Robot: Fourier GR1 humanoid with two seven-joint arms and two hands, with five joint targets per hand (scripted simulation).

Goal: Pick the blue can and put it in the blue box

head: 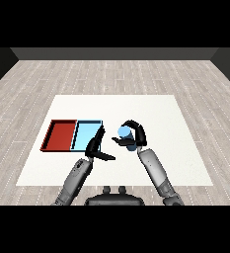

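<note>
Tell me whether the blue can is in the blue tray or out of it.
Out. The blue can is held in the right hand, whose fingers curl round it, to the right of the light blue tray.

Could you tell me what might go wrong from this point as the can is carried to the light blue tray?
The left hand sits by the light blue tray, between it and the right hand, whose fingers curl round the blue can, so they might collide. The red tray adjoins it, so overshooting might land the can there.

Right robot hand (pixel 134 134) curled (left (pixel 96 146) straight).
</note>
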